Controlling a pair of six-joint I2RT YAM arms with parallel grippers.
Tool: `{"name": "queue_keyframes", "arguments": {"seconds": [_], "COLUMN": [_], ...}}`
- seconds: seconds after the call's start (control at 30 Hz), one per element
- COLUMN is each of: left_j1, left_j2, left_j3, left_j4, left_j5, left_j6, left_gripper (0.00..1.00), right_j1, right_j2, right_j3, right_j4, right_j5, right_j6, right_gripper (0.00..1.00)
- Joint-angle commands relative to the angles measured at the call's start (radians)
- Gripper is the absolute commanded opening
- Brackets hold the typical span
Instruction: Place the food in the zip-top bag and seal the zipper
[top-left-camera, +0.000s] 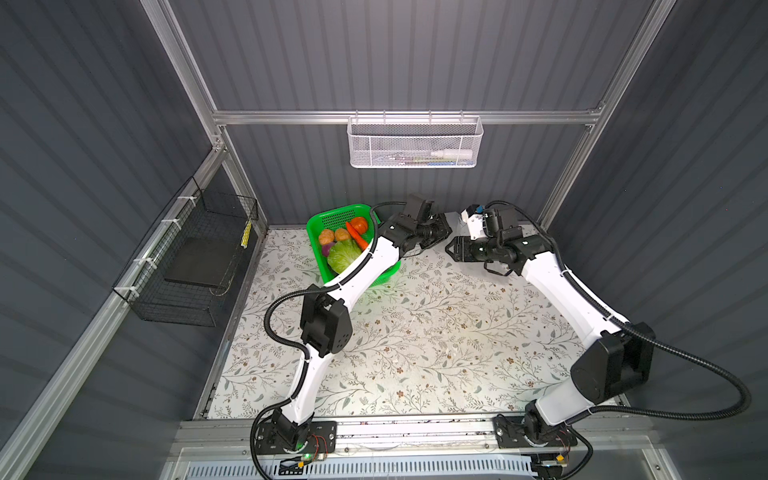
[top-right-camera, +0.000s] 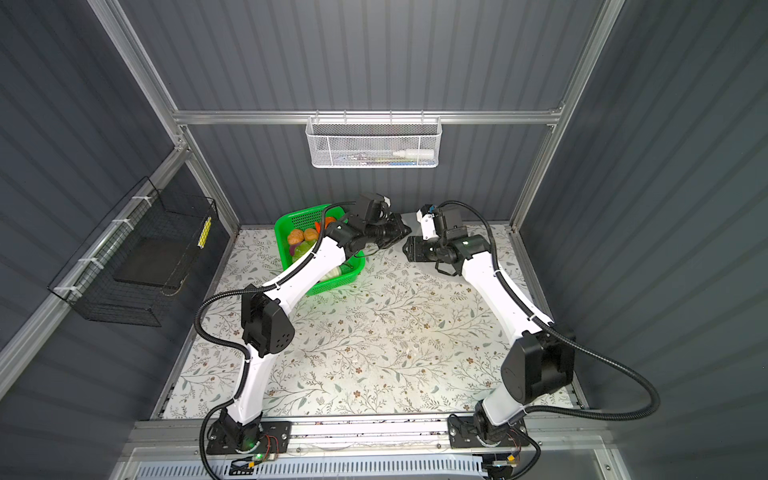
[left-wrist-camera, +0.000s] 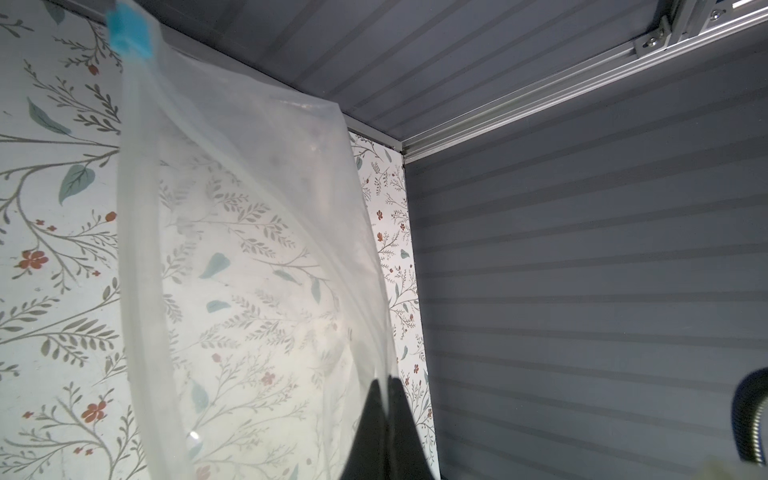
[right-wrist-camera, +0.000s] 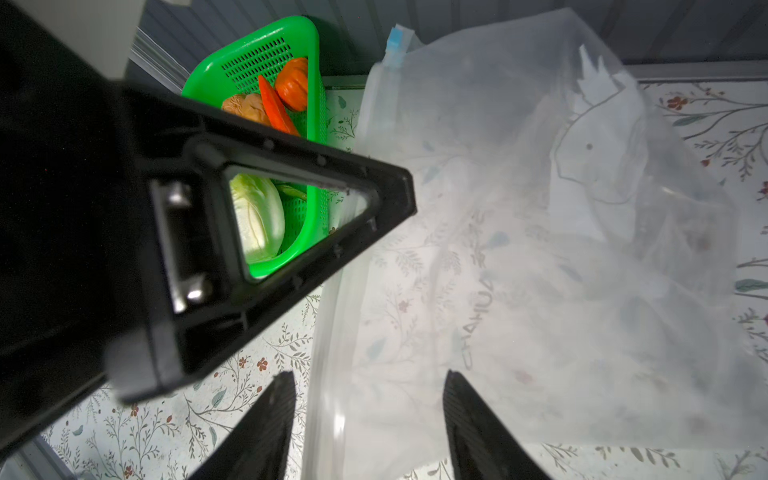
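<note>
Your left gripper (left-wrist-camera: 386, 386) pinches bag (left-wrist-camera: 249, 249) corner; right gripper (right-wrist-camera: 369, 374) fingers spread, zipper (right-wrist-camera: 328, 353) between them; food (top-left-camera: 343, 245) in basket (top-left-camera: 338, 217).

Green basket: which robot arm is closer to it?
Left. The left arm reaches right across the top of the basket, hiding part of it in both top views. The right arm is well off to the basket's right, over bare table.
</note>
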Motion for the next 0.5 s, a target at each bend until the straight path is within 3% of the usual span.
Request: {"name": "queue_keyframes", "arguments": {"seconds": [0.0, 0.2, 0.4, 0.47], "left_j1": [-0.011, -0.011, -0.012, -0.012], "left_j2": [-0.038, -0.052, -0.057, -0.060], "left_j3": [-0.017, -0.042, -0.049, -0.049], "left_j4": [0.016, 0.026, 0.034, 0.036], "left_j5": [0.005, 0.004, 0.009, 0.011], "left_j6": [-0.014, -0.017, -0.019, -0.019], "left_gripper": [0.00, 0.00, 0.01, 0.05], "right_j1": [0.012, 0.012, 0.012, 0.012], "right_j2": [0.017, 0.018, 0.029, 0.030], "right_j3": [0.016, 0.007, 0.014, 0.010], "right_j4": [0.023, 0.046, 0.045, 0.044], "right_j5": [0.041, 0.125, 0.101, 0.097], "right_j6": [0.030, 0.056, 0.083, 0.087], "right_gripper": [0.58, 0.48, 0.10, 0.04]}}
